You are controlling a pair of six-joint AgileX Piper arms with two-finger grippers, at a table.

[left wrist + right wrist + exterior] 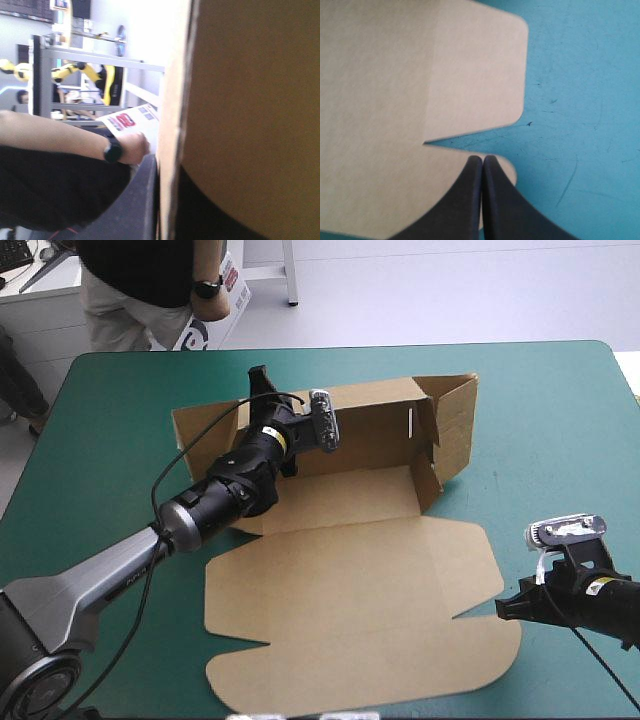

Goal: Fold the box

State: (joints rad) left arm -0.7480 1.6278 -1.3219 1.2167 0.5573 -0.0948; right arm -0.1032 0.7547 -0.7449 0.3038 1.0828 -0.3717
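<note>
The flat-cut brown cardboard box (340,495) sits approx. mid-way across the table (560,400) w/ the teal-green cover, and it is partly raised. Its back wall (370,430) stands upright along the far side. The side wall (455,430) at the robot's right end is up too, leaning a bit outward. The wide lid (340,640) lies flat on the cover, reaching toward the near edge. A thin pale slot (411,423) shows in the back wall near its right end.

The left gripper (260,388), w/ its two broad black fin-shaped fingers, is at the top edge of the back wall, near that wall's left end. In the left wrist view the brown board fills just the right half, and one black finger (145,210) lies on each side of the board's edge. The jaws are thus all but closed, pinching the wall btw. them.

The right gripper (505,608) sits low toward the table's near right corner, just beside the lid's right edge. In the right wrist view its jaws are closed (tip against tip, in one pointed arch). They lie over the rounded corner of a lid flap (502,170), w/ a cut notch (427,142) in the board just ahead of the tips.
</note>
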